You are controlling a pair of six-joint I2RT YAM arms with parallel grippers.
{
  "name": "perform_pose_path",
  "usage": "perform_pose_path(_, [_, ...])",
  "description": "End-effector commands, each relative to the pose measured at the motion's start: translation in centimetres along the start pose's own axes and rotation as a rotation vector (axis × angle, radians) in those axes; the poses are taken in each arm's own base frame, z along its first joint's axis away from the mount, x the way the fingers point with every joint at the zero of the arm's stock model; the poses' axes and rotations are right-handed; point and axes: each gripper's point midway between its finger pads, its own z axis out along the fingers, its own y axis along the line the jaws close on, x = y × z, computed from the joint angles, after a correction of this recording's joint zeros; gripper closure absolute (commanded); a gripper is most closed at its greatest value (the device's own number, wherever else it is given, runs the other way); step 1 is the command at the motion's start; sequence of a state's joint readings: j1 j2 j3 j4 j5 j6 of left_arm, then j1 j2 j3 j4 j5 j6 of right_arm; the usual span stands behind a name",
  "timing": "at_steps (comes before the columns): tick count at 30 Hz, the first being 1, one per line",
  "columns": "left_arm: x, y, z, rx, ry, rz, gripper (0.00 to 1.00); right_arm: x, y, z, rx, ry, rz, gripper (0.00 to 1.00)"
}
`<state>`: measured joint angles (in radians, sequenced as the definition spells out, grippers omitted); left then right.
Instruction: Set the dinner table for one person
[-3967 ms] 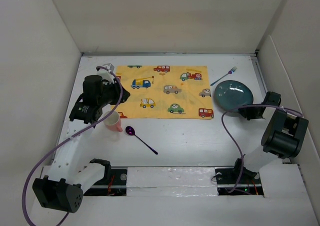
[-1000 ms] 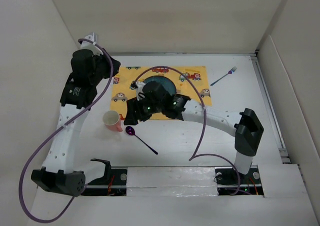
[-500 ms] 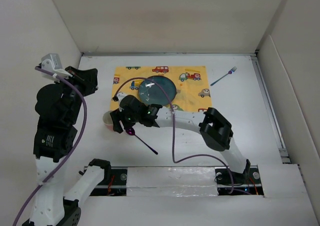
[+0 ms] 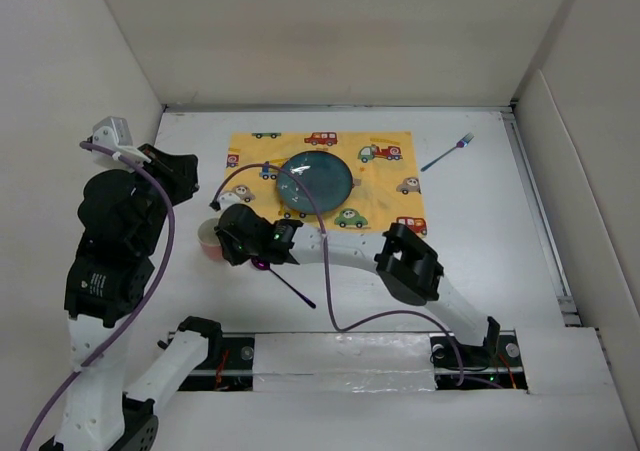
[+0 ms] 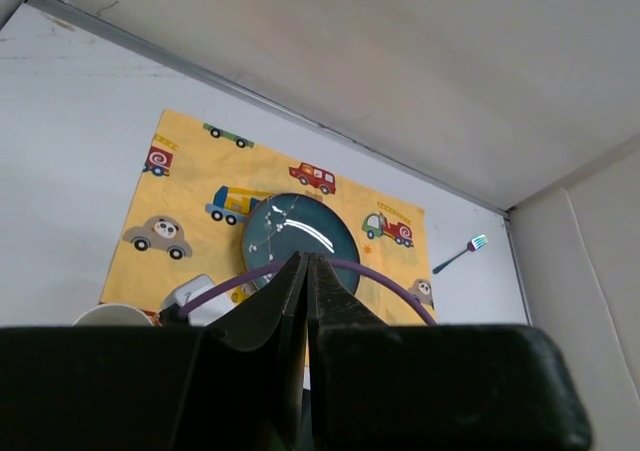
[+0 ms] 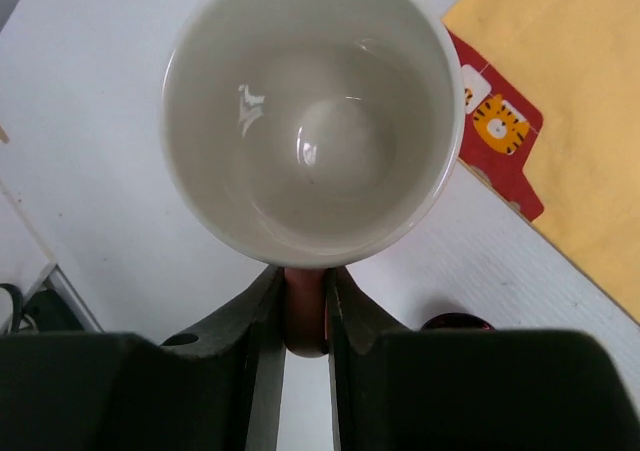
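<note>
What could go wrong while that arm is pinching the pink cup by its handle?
The right gripper holds the cup only by its thin handle, so the cup might swing or slip when lifted. The spoon lies right beside that gripper and could get knocked. The arm's purple cable loops over the plate and might drag on it.
</note>
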<state>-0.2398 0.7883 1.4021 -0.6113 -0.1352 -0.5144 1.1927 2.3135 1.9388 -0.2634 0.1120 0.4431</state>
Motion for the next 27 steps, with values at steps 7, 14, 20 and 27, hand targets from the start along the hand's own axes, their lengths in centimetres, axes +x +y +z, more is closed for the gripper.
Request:
perform_pose_path(7, [-1.6,-0.3,-0.3,0.001,-0.063,0.022,1.0,-16.2,0.9,-11.7,-0.073,-0.416,0.143,1.0])
perform_pose_path(14, [-1.6,-0.3,0.0,0.017,-0.082,0.061,1.0,-22.7,-11.4,-19.9,0.075,-0.574,0.268,1.0])
perform_pose_path(20, [0.1,0.1,1.5,0.016,-0.046,0.105,1.0,-22.9,-26.9,-24.3,0.35,-0.623,0.379,1.0])
perform_pose_path(27, [3.4,0.0,5.1,0.033,0.033,0.16,1.0,-21.0,-41.9,-27.1,0.625,-0.608,0.484,1.0])
